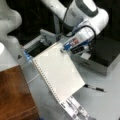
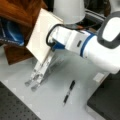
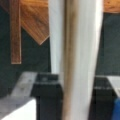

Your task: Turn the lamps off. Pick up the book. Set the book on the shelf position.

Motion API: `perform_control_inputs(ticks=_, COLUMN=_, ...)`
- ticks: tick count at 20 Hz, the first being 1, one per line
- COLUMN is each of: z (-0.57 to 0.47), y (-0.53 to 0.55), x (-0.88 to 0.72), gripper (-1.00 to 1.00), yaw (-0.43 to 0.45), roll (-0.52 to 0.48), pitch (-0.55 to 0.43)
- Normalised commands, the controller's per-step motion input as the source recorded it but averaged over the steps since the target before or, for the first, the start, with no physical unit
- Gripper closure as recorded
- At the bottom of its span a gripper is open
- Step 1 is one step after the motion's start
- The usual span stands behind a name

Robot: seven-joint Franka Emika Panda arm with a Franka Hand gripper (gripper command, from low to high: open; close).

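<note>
The gripper [image 1: 62, 49] is pinching the book [image 1: 59, 75] by its upper edge, jaws closed on the thin stack of pages, and the book is hanging tilted in the air above the pale grey counter [image 1: 105, 100]. Its lined white sheets are facing up in a front view, with the wire spiral running down the long edge away from the jaws. In the wrist view the book [image 3: 77, 50] is showing edge-on as a pale vertical band between the two dark fingers [image 3: 47, 95]. The shelf position [image 1: 13, 95], a glossy reddish-brown wooden top, is lying off beyond the spiral edge, apart from the book. A slim black pen [image 1: 95, 88] is lying on the counter under the book's lower corner, and a black-topped metal box [image 1: 105, 57] is sitting behind the gripper.
</note>
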Motion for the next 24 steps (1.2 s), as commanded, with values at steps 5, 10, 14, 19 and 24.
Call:
perform_control_inputs(ticks=5, z=0.39, y=0.1, x=0.24, gripper=1.0, yaw=-0.197, roll=-0.153, pitch=0.106)
perform_control_inputs(ticks=10, z=0.37, y=0.14, x=0.18, gripper=1.0, yaw=-0.223, roll=-0.175, pitch=0.096)
perform_control_inputs(ticks=14, z=0.35, y=0.1, x=0.18, gripper=1.0, yaw=-0.249, roll=-0.177, pitch=0.069)
perform_control_inputs(ticks=19, z=0.32, y=0.06, x=0.2, gripper=1.0, yaw=-0.293, roll=-0.217, pitch=0.072)
perform_control_inputs(ticks=24, z=0.25, y=-0.03, x=0.18, gripper=1.0, yaw=-0.318, roll=-0.216, pitch=0.082)
